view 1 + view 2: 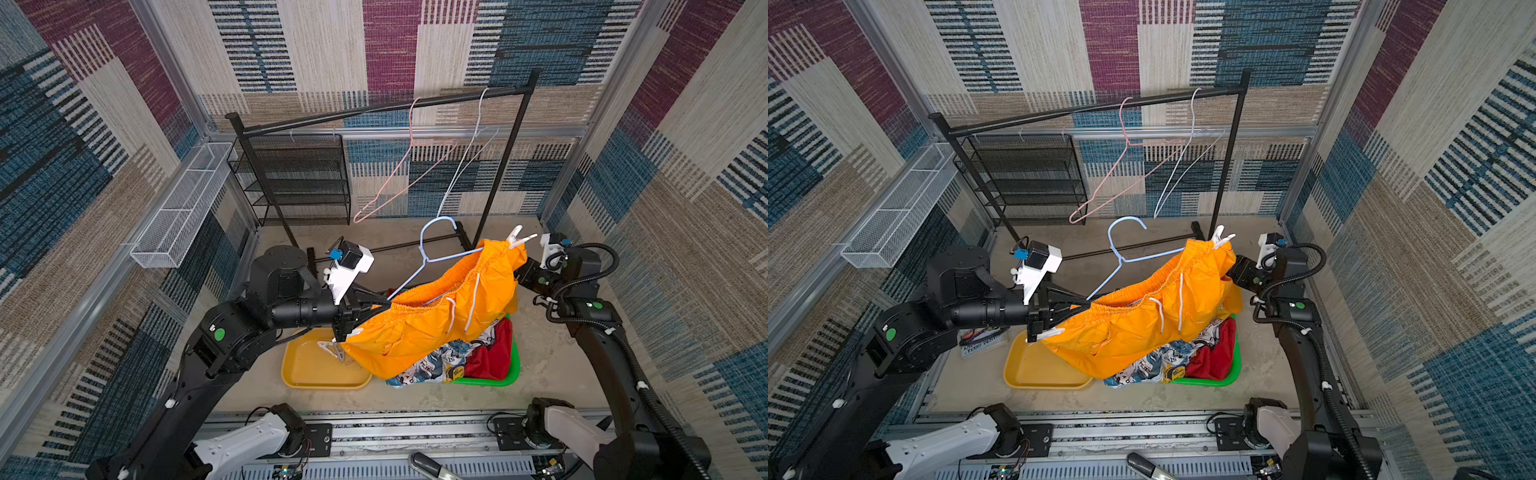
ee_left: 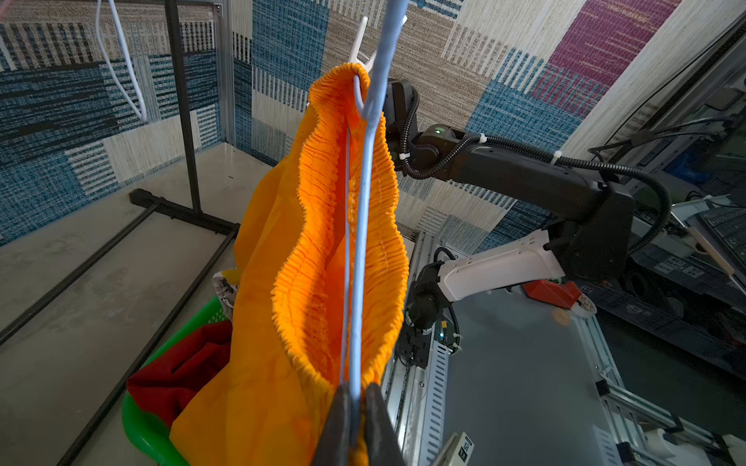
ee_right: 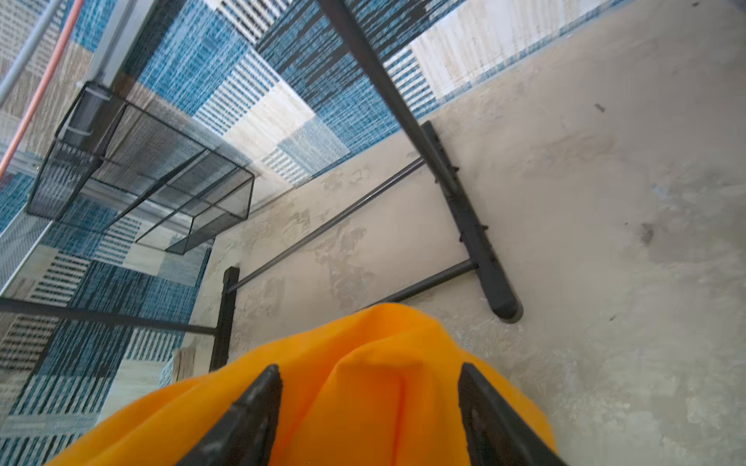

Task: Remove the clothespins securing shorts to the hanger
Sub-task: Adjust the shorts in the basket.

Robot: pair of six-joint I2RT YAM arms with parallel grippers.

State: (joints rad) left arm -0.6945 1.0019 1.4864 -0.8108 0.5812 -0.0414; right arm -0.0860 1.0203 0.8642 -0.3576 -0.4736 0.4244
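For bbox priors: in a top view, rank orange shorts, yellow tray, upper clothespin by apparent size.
1. orange shorts, clearly largest
2. yellow tray, partly hidden behind the shorts
3. upper clothespin, smallest by far

black garment rack (image 3: 476,242) standing on mottled beige floor (image 1: 552,345). hooked over the rack's top bar, side by side: pink wire hanger (image 1: 411,129) and white wire hanger (image 1: 477,124). behind the rack's left post, against the back wall: black mesh shelf unit (image 1: 299,178), several tiers. off the rack's left end, fixed to the side wall: long white wire basket (image 1: 178,212). in front of the rack, on the floor: yellow tray (image 1: 307,370) toward its left end, green basket (image 1: 513,365) toward its right end, close together. also in front of the rack, beyond its left end, in a top view: book (image 1: 982,343) lying flat. walls around the rack in a patchwork of blue, maroon and cream weave.
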